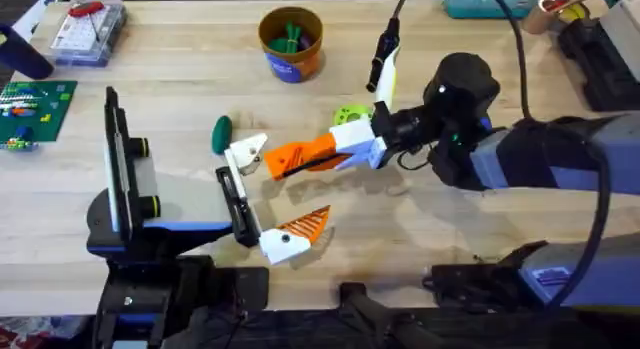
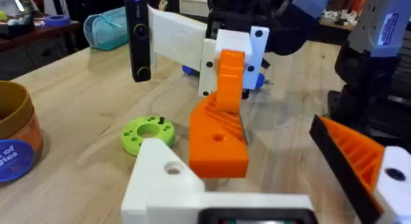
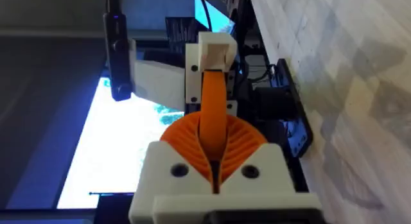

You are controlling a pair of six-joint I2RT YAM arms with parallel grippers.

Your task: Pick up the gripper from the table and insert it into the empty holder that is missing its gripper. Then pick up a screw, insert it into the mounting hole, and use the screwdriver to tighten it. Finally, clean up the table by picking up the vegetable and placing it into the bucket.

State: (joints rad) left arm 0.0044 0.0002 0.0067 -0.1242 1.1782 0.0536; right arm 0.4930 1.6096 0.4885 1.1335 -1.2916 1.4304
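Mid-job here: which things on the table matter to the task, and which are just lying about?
Job: orange wedge finger in the right claw; white holder; dark green vegetable; bucket; likely screwdriver; lime disc, perhaps bearing a screw.
Lying about: clear plastic box; green circuit board.

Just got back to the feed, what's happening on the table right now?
The right pincer is shut on the orange finger and holds it at the empty white holder on the black rail. Whether it is seated is unclear. The other holder carries its ribbed orange finger. The green vegetable lies on the table, apart from the bucket.
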